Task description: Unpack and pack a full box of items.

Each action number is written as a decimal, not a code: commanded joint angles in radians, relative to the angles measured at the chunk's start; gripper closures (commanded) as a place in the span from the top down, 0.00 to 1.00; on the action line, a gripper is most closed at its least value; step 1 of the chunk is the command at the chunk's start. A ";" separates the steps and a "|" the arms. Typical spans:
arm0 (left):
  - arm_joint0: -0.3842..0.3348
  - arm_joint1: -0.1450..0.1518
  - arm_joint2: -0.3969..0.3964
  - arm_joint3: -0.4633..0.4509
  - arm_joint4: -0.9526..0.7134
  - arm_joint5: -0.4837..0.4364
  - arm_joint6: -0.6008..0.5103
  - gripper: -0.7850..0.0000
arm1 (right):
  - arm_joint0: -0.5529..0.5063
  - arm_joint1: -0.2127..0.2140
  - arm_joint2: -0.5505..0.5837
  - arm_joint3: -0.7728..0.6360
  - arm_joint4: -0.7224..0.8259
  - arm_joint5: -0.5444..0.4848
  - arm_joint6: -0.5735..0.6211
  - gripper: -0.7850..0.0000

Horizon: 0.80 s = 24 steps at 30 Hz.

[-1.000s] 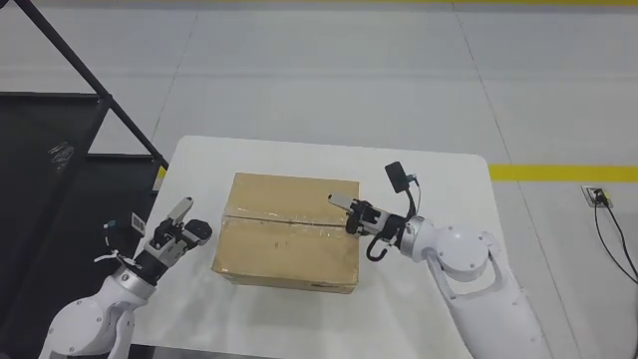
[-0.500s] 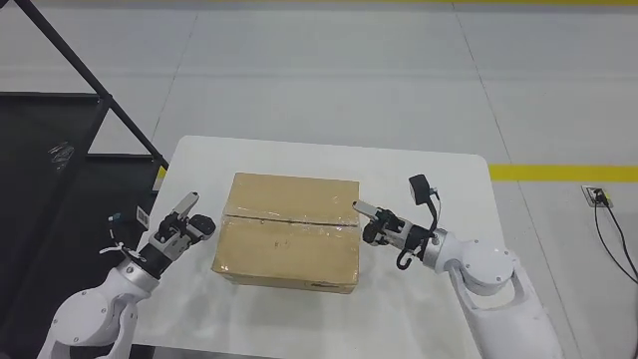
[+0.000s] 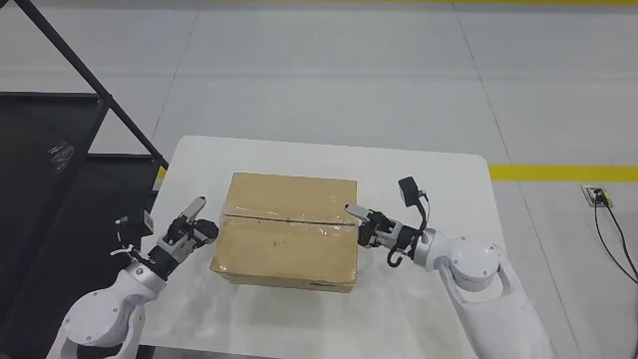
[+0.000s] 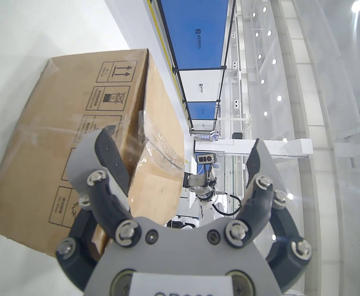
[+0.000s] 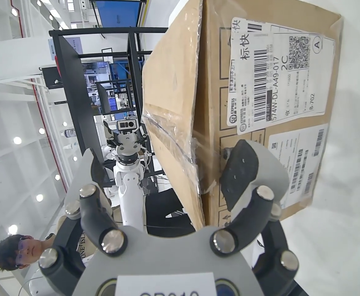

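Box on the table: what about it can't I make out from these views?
- Every view: the contents are hidden; the box is closed and taped.
- Left wrist view: printed symbols partly covered by a finger of the left pincer.
- Right wrist view: lower label partly behind a finger of the right pincer.
- Whether either pincer touches the cardboard: cannot tell.

Both arms are glossy white, built of rounded shells with black bands at the joints: the left arm (image 3: 105, 309) and the right arm (image 3: 477, 267). The left gripper (image 4: 181, 143) and the right gripper (image 5: 164, 152) match, with pale grey finger shells, black dimpled pads, black links pinned by silver screws, and a grey palm plate bearing a white label. At the labelled end of the box (image 3: 289, 229), the wrist carries a small black camera block (image 3: 407, 190) and a looping black cable (image 3: 397, 252). At the box's opposite end, thin white ties (image 3: 122, 252) hang from the wrist.
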<state>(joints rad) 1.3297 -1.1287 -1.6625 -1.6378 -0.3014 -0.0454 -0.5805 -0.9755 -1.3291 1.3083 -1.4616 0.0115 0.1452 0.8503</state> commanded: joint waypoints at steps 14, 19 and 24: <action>0.012 0.006 -0.071 -0.015 -0.065 -0.020 0.033 1.00 | -0.118 0.028 0.143 -0.113 0.033 -0.111 -0.151 1.00; 0.022 0.007 -0.102 -0.011 -0.105 -0.028 0.050 1.00 | -0.154 0.036 0.186 -0.132 0.045 -0.169 -0.166 1.00; 0.022 0.007 -0.103 -0.010 -0.105 -0.028 0.051 1.00 | -0.155 0.036 0.186 -0.132 0.045 -0.169 -0.166 1.00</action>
<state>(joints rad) 1.3519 -1.1218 -1.7650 -1.6483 -0.4066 -0.0735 -0.5300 -1.1300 -1.2933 1.4941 -1.5940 0.0565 -0.0240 0.6846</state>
